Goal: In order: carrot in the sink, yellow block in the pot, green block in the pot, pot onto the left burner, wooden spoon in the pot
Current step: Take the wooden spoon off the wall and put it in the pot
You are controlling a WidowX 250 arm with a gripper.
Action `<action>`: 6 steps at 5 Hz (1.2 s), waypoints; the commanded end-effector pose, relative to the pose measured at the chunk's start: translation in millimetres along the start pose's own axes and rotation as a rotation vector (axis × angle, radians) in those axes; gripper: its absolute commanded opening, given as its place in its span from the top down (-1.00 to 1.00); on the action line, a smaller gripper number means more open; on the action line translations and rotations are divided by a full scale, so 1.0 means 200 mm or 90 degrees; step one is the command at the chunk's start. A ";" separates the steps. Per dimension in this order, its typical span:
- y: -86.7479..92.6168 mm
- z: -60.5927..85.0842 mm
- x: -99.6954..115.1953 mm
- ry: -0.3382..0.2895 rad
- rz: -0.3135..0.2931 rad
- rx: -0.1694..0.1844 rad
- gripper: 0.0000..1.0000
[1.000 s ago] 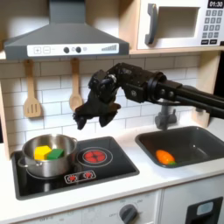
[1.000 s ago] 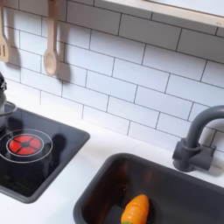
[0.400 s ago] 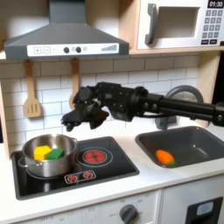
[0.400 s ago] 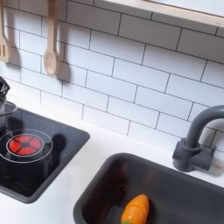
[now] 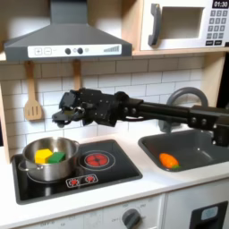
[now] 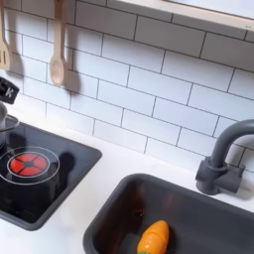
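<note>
Just behind end effector (image 5: pixel 64 114): wooden spoon (image 5: pixel 75 81)

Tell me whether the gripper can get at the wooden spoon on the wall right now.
Probably yes. The gripper hangs just in front of the wooden spoon, above the pot, with nothing else between them. The jaws are open.

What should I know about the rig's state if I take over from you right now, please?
Gripper: raised above the pot, in front of the tiled wall; open.
Carrot: in the sink, done.
Yellow block and green block: in the pot, done.
Pot: on the burner at the first exterior view's left.
Wooden spoon: hanging on the wall, untouched.
Left: take the spoon down and put it in the pot.
</note>
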State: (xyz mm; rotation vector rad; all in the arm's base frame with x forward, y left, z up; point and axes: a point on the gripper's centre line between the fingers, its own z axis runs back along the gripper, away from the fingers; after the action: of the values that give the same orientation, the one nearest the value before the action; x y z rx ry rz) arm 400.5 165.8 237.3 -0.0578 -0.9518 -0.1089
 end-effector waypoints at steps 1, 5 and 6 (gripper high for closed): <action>-0.08 -0.13 0.17 -0.039 -0.026 -0.043 -1.00; -0.08 -0.26 0.31 -0.097 -0.014 -0.039 -1.00; -0.09 -0.29 0.32 -0.106 -0.012 -0.053 -1.00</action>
State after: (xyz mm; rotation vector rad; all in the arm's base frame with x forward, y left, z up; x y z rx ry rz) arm 482.1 140.8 255.0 -0.1336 -1.1136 -0.1511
